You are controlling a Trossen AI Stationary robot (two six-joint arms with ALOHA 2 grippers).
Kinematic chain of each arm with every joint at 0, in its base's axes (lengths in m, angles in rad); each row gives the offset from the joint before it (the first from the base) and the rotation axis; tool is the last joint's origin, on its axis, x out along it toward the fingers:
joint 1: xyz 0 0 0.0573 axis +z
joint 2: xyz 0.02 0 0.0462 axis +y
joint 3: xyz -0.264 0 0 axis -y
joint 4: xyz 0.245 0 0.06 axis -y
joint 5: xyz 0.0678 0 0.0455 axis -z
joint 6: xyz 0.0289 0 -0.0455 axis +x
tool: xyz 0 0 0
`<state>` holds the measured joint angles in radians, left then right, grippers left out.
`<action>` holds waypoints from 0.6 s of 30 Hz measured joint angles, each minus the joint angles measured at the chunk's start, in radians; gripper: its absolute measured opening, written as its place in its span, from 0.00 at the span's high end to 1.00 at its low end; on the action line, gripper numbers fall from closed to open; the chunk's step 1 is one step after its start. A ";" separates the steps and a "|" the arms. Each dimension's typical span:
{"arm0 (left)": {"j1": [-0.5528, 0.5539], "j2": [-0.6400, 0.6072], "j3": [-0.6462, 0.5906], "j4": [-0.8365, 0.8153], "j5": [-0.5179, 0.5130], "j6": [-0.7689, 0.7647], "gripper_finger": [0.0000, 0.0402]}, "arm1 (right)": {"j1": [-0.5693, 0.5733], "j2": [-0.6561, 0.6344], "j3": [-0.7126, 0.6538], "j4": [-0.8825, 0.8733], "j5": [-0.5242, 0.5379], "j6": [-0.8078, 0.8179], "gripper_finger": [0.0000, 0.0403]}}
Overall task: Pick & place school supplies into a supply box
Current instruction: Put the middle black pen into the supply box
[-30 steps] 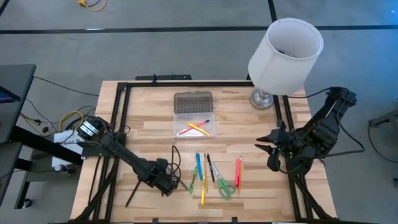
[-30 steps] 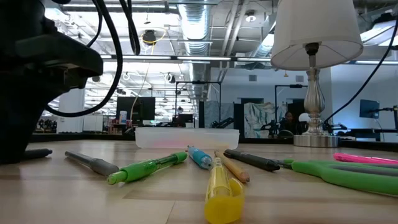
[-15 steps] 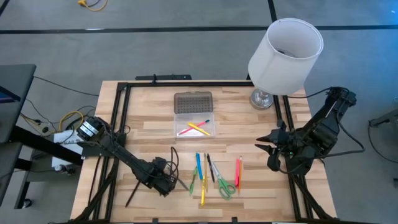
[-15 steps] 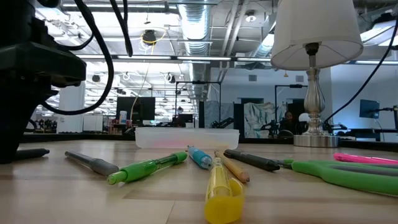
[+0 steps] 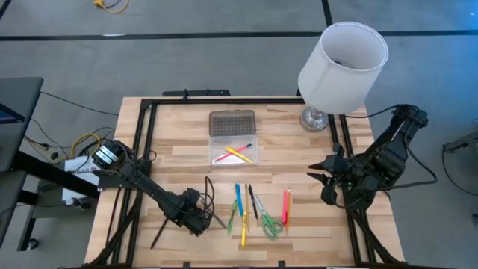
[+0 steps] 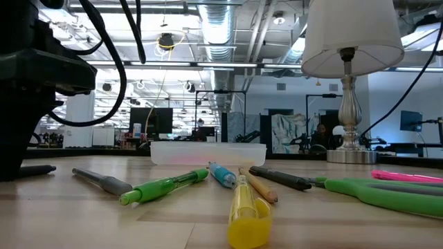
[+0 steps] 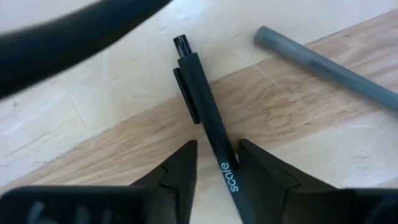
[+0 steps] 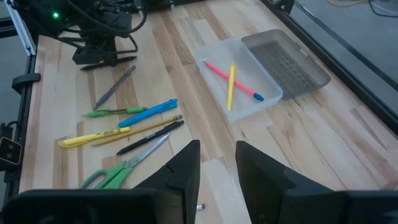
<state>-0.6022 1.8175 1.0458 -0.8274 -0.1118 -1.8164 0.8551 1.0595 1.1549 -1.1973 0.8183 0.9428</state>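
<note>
At the lower left of the table, the left gripper [image 7: 214, 163] is closing on one black pen [image 7: 202, 115] lying flat, one grey pen [image 7: 323, 62] just beside. Lower centre: six loose pens [image 5: 239, 200] and markers plus one pair of green scissors [image 5: 271, 225]. Beyond, the supply box [image 5: 234, 149] holds two pens, lid open. At right, the right gripper [image 8: 217, 163] hovers, jaws narrowly apart.

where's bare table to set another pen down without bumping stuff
Bare wood lies between the supply box and the right gripper, and left of the box toward the frame rail. The near-centre strip is crowded with pens and scissors; the left gripper works beside it.
</note>
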 joint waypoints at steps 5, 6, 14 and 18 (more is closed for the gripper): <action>0.001 0.000 -0.001 -0.003 -0.009 0.000 0.89 | 0.000 0.000 0.000 0.000 0.000 0.000 0.76; 0.001 0.000 -0.001 -0.003 -0.009 0.000 0.91 | 0.000 0.000 0.000 0.001 0.000 0.000 0.76; 0.001 0.000 -0.001 -0.001 -0.008 0.000 0.89 | 0.000 0.000 0.000 0.001 0.003 0.000 0.76; 0.001 0.000 -0.001 -0.004 -0.006 0.000 0.86 | 0.000 0.000 0.000 0.001 0.003 0.000 0.76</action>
<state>-0.6010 1.8179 1.0451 -0.8309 -0.1182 -1.8165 0.8551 1.0595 1.1549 -1.1963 0.8211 0.9430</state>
